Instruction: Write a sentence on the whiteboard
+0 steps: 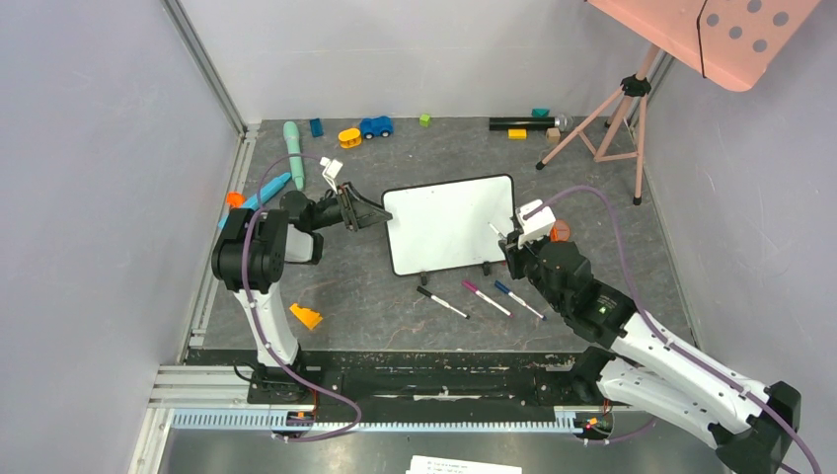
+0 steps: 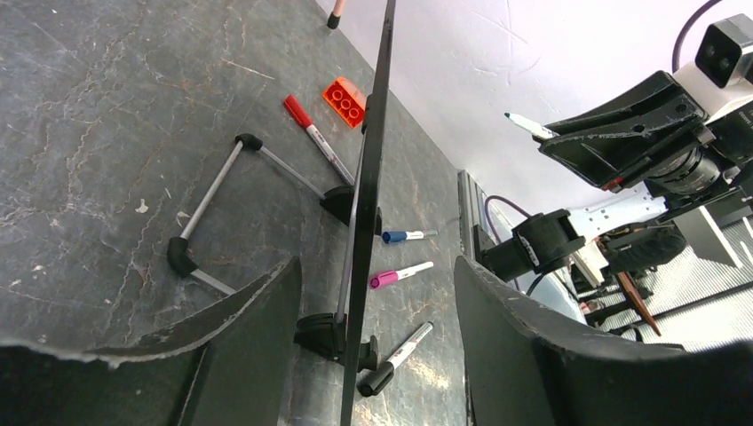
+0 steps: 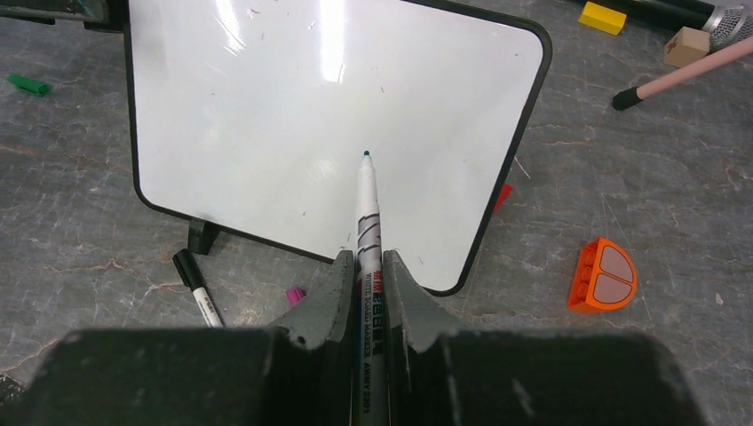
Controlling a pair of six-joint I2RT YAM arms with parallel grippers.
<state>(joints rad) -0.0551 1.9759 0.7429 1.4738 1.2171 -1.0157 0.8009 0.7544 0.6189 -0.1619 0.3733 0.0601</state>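
Top external view is showing the grey table [image 1: 326, 286] carrying the whiteboard [image 1: 449, 222] at its middle, propped on its little black feet. The left gripper [image 2: 375, 266] is straddling the board's left edge, its fingers standing apart with a gap showing on either side of the frame. The right gripper [image 3: 366, 259] is hanging near the board's right edge, jaws clamping a marker [image 3: 368, 209] whose green tip is pointing at the white face, apart from it. Three capped pens [image 1: 486, 297] are lying on the table just in front of the board, and an orange brick [image 3: 604, 275] is resting near its right edge.
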